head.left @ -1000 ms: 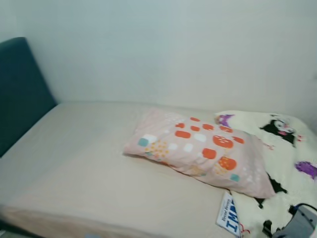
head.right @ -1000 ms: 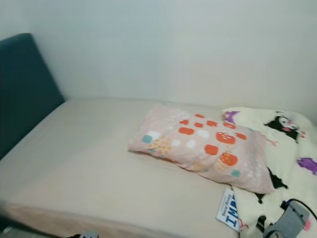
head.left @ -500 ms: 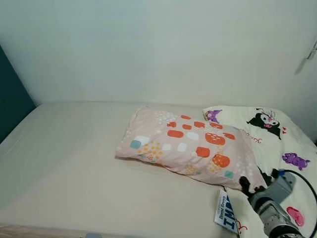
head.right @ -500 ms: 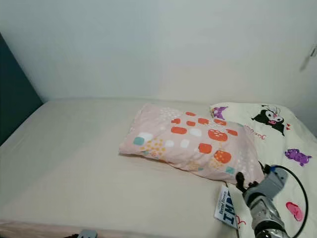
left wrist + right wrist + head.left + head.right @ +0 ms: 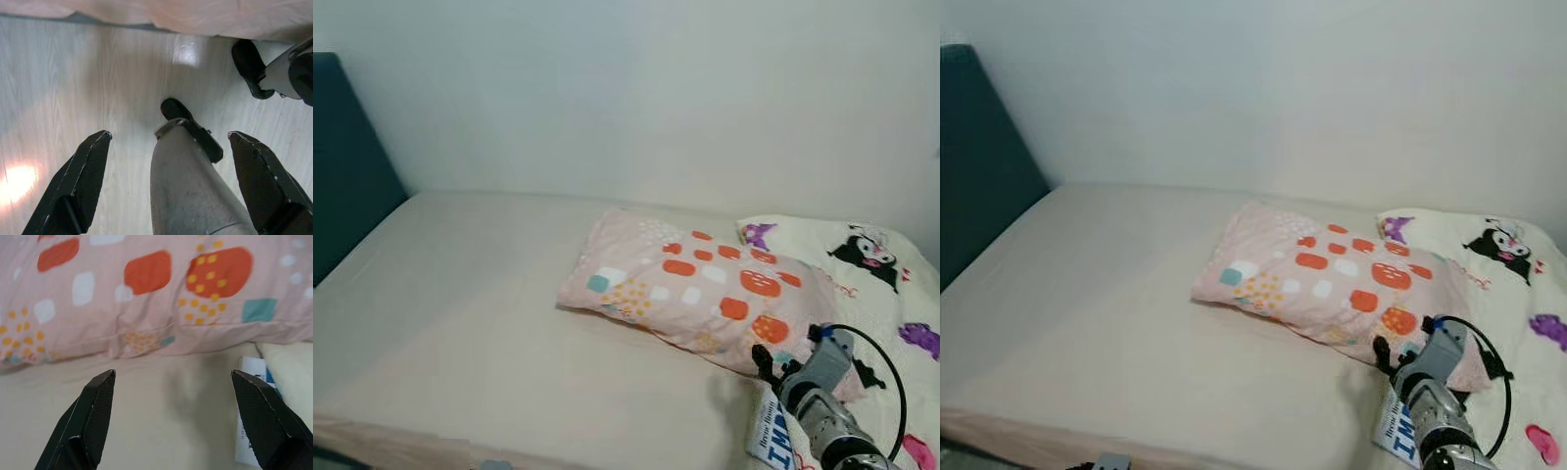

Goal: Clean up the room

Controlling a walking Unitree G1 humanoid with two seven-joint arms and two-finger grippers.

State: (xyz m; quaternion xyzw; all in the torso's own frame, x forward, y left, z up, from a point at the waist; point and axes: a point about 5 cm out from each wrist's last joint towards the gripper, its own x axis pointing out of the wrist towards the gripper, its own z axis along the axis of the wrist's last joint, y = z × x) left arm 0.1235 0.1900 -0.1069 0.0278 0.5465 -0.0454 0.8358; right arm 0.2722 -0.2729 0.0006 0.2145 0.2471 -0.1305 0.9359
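Right hand (image 5: pixel 173 421) nearer pillow (image 5: pixel 146 293)

Pillow (image 5: pixel 700 291) soft matt cloth; bed sheet (image 5: pixel 480 294) smooth matt fabric; floor (image 5: pixel 73 83) pale glossy wood.

I'm looking at a bed (image 5: pixel 460 323) covered in a plain beige sheet, running along a pale wall, with a dark teal headboard (image 5: pixel 347 166) standing at its left end. 1 pink pillow (image 5: pixel 705 289) printed with orange, white and teal patches is lying across the middle of the sheet. A cream blanket (image 5: pixel 891 284) with cartoon characters is spreading over the bed's right end, its edge touching the pillow. A small white and blue booklet (image 5: pixel 771 439) is lying at the blanket's near edge, just below the pillow's corner.
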